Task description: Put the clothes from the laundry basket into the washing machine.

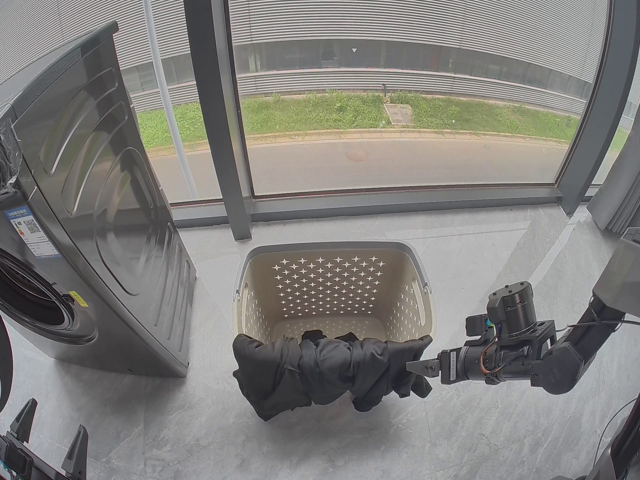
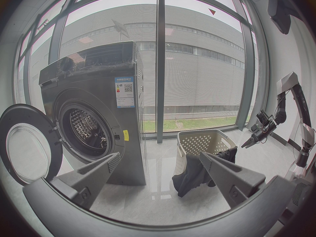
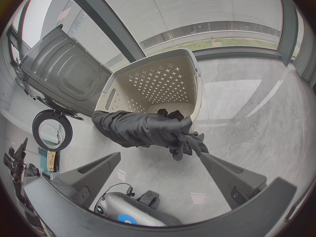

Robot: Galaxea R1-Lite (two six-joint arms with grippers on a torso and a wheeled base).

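A beige laundry basket (image 1: 331,246) stands on the floor before the window. A black garment (image 1: 320,371) hangs over its near rim, partly inside and partly drooping outside. My right gripper (image 1: 421,367) is level with the garment's right end. In the right wrist view it (image 3: 159,155) stands open, both fingertips still short of the bunched cloth (image 3: 148,130). The washing machine (image 1: 100,195) stands left of the basket, its drum (image 2: 87,129) exposed and its door (image 2: 28,145) swung open. My left gripper (image 1: 50,438) is low near the machine, open and empty.
Grey tiled floor (image 1: 493,261) spreads around the basket with free room on its right. A glass wall with a dark pillar (image 1: 220,135) runs behind the basket. The machine's side panel lies close to the basket's left wall.
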